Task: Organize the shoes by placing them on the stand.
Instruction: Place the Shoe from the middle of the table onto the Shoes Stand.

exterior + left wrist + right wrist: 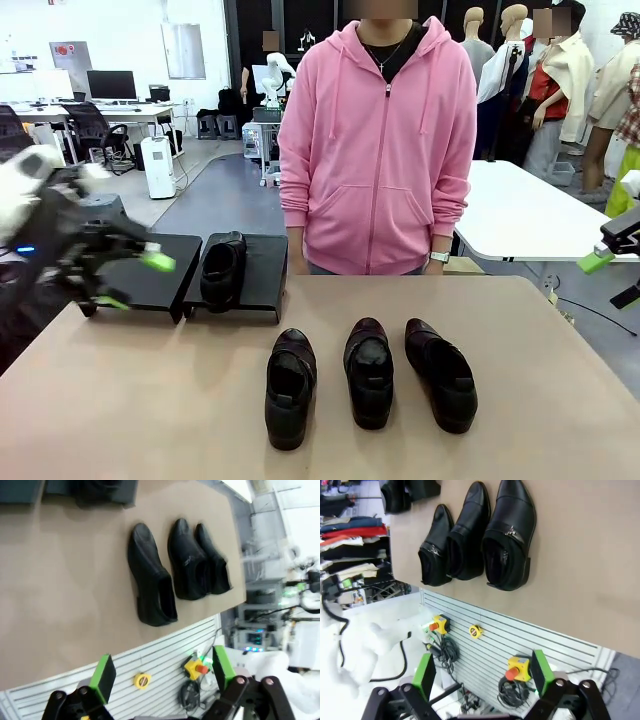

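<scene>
1. Black glossy leather is the load: one shoe (222, 268) sits on the right-hand panel of the stand (262, 265). The panel beside it is bare.
2. Three remain on the bench (140, 400), in a row on the robot's side of the stand and offset to its right: left shoe (290, 385), middle shoe (369, 370), right shoe (440, 372). The task is judged about a quarter done.
3. The left gripper (135, 282) hangs just in front of the stand's bare panel, its fingers (158, 262) spread wide and holding nothing. The right gripper (612, 278) is well apart from the stand, past the bench's right edge, its fingers likewise spread and empty.
4. Risk: the left gripper is near the stand, so a careless sweep could shove it or dislodge the seated shoe.
5. Risk: the middle shoe and right shoe lie close together, so fingers closing on one could drag or tip its neighbour.
6. Risk: the smooth uppers may slip from the pads (104, 675), and the sloped panel may let a badly seated shoe slide off.
7. Risk: a person (375, 150) stands at the bench's far edge, just beside the stand, so any reach to the stand passes close to them.
</scene>
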Controlling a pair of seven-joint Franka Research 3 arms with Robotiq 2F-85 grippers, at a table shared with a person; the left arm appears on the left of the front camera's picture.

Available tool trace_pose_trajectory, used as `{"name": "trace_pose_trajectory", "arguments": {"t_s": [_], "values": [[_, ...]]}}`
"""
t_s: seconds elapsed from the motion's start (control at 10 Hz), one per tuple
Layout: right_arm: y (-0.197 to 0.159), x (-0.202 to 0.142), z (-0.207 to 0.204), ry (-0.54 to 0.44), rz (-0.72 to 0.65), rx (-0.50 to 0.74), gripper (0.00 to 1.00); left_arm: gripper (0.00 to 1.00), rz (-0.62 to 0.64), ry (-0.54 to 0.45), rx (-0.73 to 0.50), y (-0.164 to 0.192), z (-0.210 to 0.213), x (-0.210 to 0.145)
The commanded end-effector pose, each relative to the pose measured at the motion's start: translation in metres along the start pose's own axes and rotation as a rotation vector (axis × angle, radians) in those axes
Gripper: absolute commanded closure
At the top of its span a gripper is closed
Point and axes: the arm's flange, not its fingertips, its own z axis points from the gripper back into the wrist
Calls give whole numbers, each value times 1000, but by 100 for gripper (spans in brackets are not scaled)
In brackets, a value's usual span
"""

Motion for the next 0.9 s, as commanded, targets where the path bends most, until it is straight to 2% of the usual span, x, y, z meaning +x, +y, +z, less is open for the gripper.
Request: {"name": "trace_pose_trajectory", "arguments": {"t_s": [0.0, 0.1, 0.3, 0.4, 0.5, 0.6, 0.7, 0.8], "values": [[4, -1, 1, -3, -25, 7, 0, 0, 38, 66, 264, -85, -70, 3], [4, -1, 1, -3, -25, 7, 0, 0, 33, 82, 358, -107, -104, -5], [4, -1, 1, -3, -25, 7, 0, 0, -79, 148, 518, -123, -144, -22], [4, -1, 1, -3, -25, 7, 0, 0, -56, 28, 603, -126, -150, -19], [4, -1, 1, -3, -25, 7, 0, 0, -60, 101, 428, -129, -149, -46], [4, -1, 1, -3, -25, 7, 0, 0, -76, 90, 521, -124, -160, -38], [4, -1, 1, -3, -25, 7, 0, 0, -159, 158, 482, -122, -170, -35], [4, -1, 1, -3, -25, 7, 0, 0, -169, 214, 496, -116, -188, -31]]}}
